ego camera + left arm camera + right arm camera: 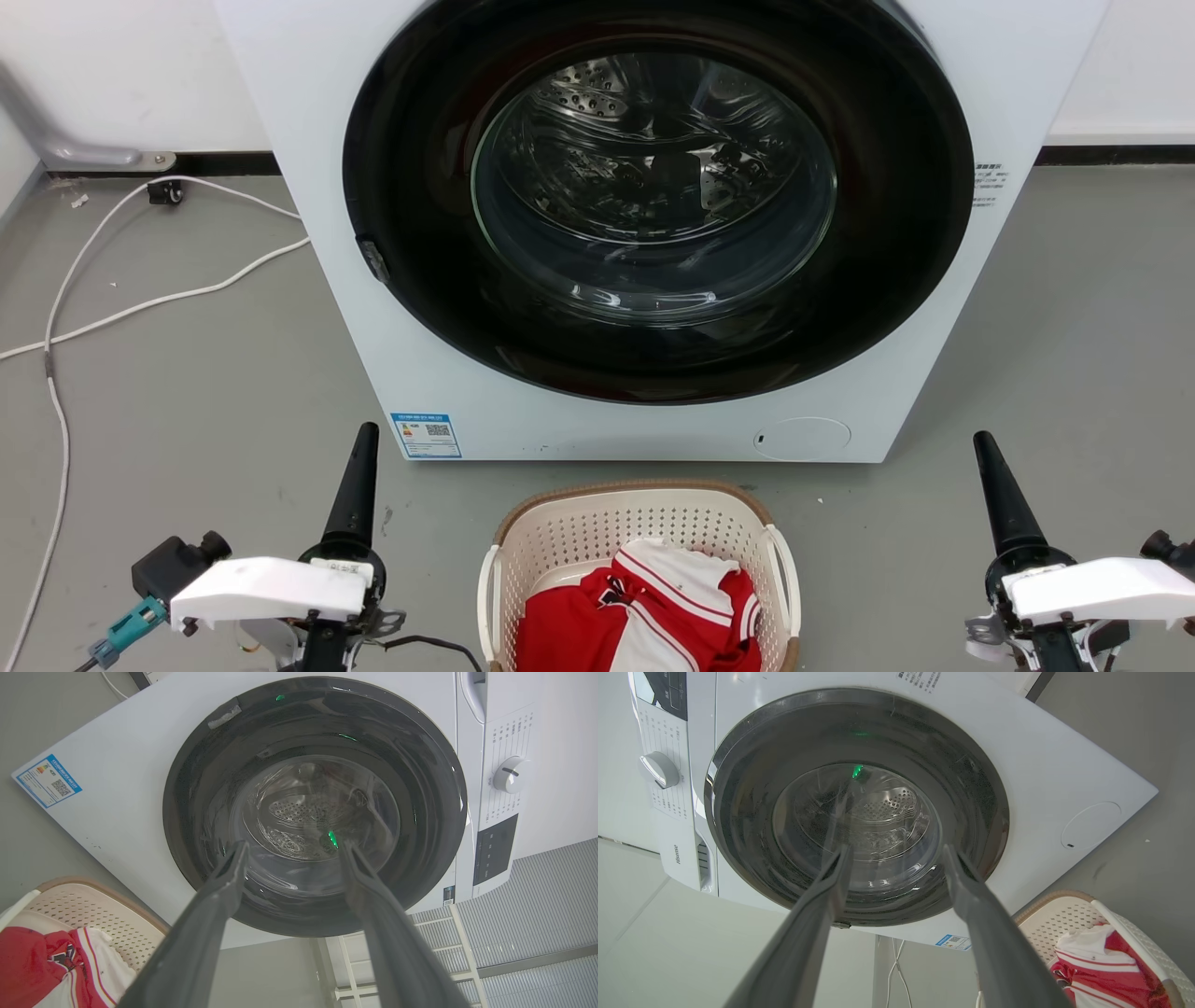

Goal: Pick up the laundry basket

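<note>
The laundry basket is cream perforated plastic with a brown rim and white side handles. It stands on the grey floor just in front of the washing machine, at the bottom middle of the head view. A red and white garment lies inside it. My left gripper stands to the left of the basket and my right gripper to the right, both well apart from it. The left gripper is open and holds nothing, with the basket at the lower left. The right gripper is open too, with the basket at the lower right.
A white washing machine with a dark round door stands close behind the basket. A white cable runs over the floor at the left. Bare grey floor lies on both sides of the basket.
</note>
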